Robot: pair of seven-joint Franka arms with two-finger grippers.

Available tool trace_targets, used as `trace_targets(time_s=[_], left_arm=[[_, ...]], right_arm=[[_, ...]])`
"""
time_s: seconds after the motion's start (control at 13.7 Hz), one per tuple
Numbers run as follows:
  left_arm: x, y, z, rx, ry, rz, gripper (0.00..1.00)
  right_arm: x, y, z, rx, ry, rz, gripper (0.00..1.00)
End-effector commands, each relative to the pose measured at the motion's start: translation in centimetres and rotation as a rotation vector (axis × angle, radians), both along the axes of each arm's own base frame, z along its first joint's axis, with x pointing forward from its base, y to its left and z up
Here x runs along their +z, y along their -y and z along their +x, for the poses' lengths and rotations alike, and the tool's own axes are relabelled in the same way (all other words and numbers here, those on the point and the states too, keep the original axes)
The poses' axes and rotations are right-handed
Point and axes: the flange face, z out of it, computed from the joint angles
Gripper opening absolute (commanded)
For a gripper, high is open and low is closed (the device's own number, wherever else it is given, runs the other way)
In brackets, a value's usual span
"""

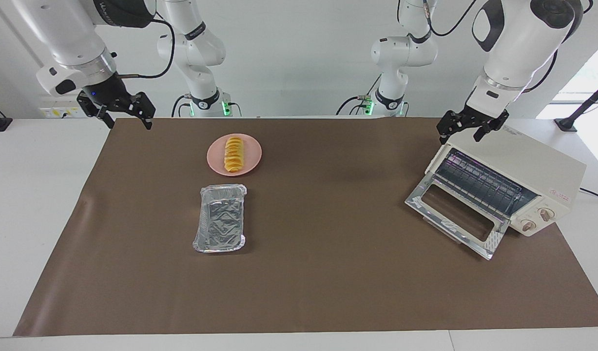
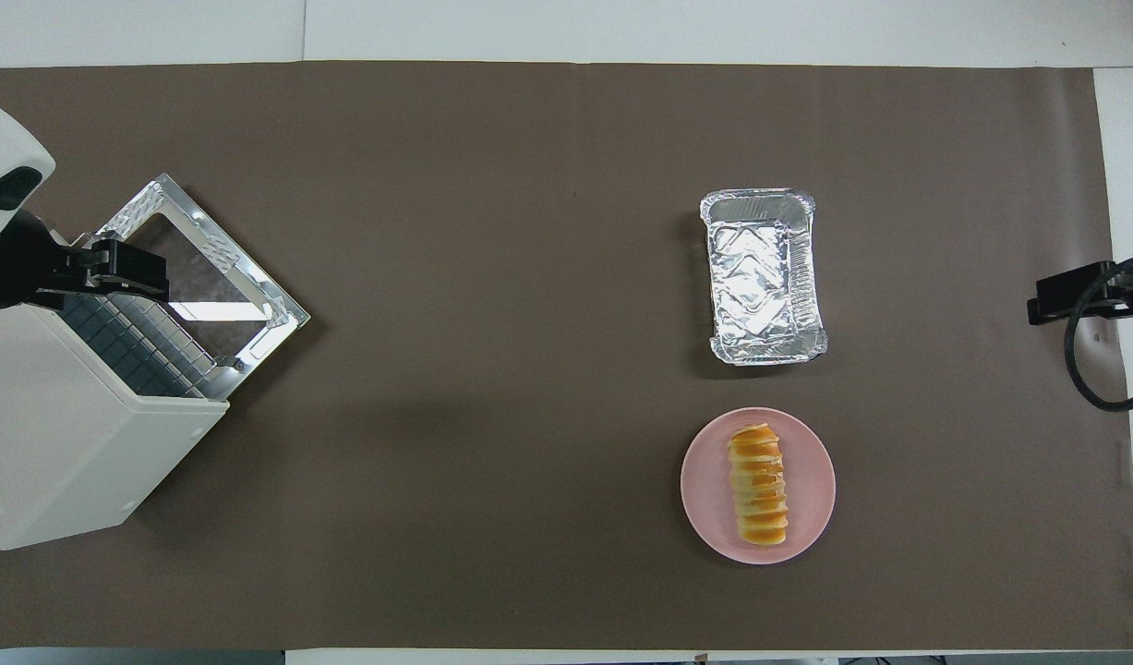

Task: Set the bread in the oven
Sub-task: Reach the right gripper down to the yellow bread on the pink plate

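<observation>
The bread [image 1: 234, 155] [image 2: 758, 483], a ridged golden loaf, lies on a round pink plate [image 1: 216, 163] [image 2: 705, 489] toward the right arm's end of the table. The cream-white oven [image 1: 528, 168] [image 2: 67, 443] stands at the left arm's end with its glass door [image 1: 452, 214] [image 2: 206, 268] dropped open and the wire rack showing. My left gripper [image 1: 459, 136] [image 2: 132, 272] hangs open and holds nothing, just over the oven's top front edge. My right gripper [image 1: 127, 119] [image 2: 1051, 300] is open with nothing in it, raised over the mat's edge at its own end.
A crinkled silver foil tray [image 1: 221, 218] [image 2: 763, 275] sits on the brown mat [image 1: 328, 273] beside the plate, farther from the robots. The bases of my two white arms [image 1: 201, 58] stand at the table's back edge. A black cable loops near the right gripper.
</observation>
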Motion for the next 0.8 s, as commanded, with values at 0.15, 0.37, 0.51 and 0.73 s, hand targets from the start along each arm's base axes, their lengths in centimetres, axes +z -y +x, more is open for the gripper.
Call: trace_targets(time_s=[0.15,0.37,0.51,0.73], left_arm=[[-0.1,-0.3,-0.2,-0.002,-0.009,-0.007,1.0],[-0.1,-0.3,-0.2,-0.002,-0.009,-0.007,1.0],[-0.1,-0.3,-0.2,-0.002,-0.009,-0.007,1.0],[-0.1,-0.3,-0.2,-0.002,-0.009,-0.007,1.0]], right_arm=[[-0.5,-0.3,-0.4,0.033,-0.024,-0.008,1.0],[-2.5,-1.4,-1.8,0.025,-0.018,0.035,1.0],[-5.3,-3.8,-3.2,0.041,-0.018,0.03,1.0],[-11.3,-8.8,-5.1,0.026,-0.012,0.045,1.0]])
